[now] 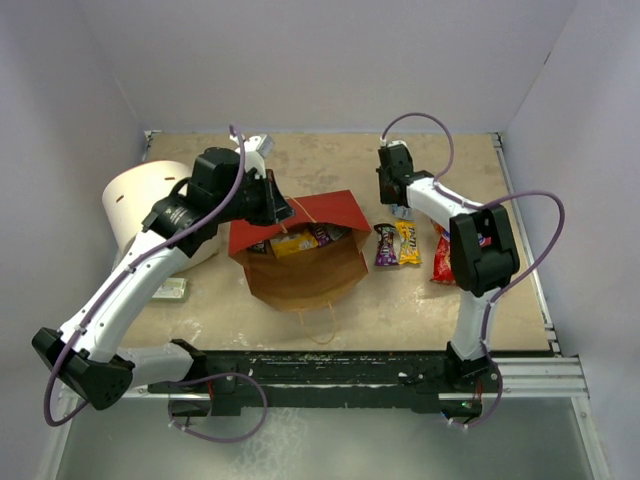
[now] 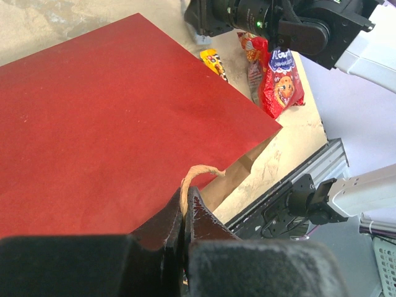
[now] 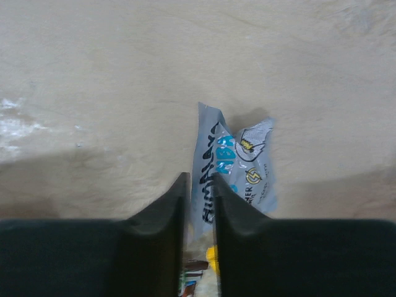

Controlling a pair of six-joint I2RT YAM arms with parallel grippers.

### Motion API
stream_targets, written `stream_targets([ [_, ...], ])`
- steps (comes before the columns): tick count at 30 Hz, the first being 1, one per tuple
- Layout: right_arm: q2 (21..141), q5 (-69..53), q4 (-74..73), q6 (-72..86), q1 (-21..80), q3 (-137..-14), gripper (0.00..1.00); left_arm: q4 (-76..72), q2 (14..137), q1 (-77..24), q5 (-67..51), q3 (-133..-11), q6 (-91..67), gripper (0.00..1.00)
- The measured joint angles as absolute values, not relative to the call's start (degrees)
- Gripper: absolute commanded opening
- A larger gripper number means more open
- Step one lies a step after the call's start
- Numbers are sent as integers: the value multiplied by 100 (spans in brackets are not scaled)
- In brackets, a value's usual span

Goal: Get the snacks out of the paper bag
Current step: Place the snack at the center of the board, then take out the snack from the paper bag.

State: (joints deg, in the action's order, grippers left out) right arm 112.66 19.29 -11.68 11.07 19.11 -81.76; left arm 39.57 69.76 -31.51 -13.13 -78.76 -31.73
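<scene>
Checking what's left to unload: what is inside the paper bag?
A yellow packet and a purple packet show inside the paper bag; anything deeper under its red upper wall is hidden.

paper bag (image 2: pixel 111 124): matt red paper, brown inside | light-blue packet (image 3: pixel 244 167): glossy, crinkled film | table (image 1: pixel 400 300): rough, mottled beige

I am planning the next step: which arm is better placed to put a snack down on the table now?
Right. The right gripper is empty and opening above a light-blue packet on the table. The left gripper is shut on the string handle of the paper bag, so it is occupied.
</scene>
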Motion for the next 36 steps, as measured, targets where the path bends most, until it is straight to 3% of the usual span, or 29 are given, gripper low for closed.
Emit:
stream_targets([
  [2, 11225, 1662, -1173, 1236, 1911, -8176, 64, 3903, 7015, -3151, -1345, -7876, -3170, 0],
  [5, 10989, 1229, -1243, 1389, 1911, -8173, 74, 3824, 7122, -3151, -1350, -7876, -3168, 0],
  [13, 9002, 526, -1293, 1667, 1914, -7518, 76, 3734, 7397, -3122, -1494, -7942, -3127, 0],
  [23, 7841, -574, -1737, 1859, 1922, -5857, 76, 3680, 7400, -3114, -1629, -7942, -3087, 0],
  [36, 6125, -1824, -2018, 1791, 1984, -5935, 76, 3378, 7564, -3109, -1806, -7942, -3105, 0],
])
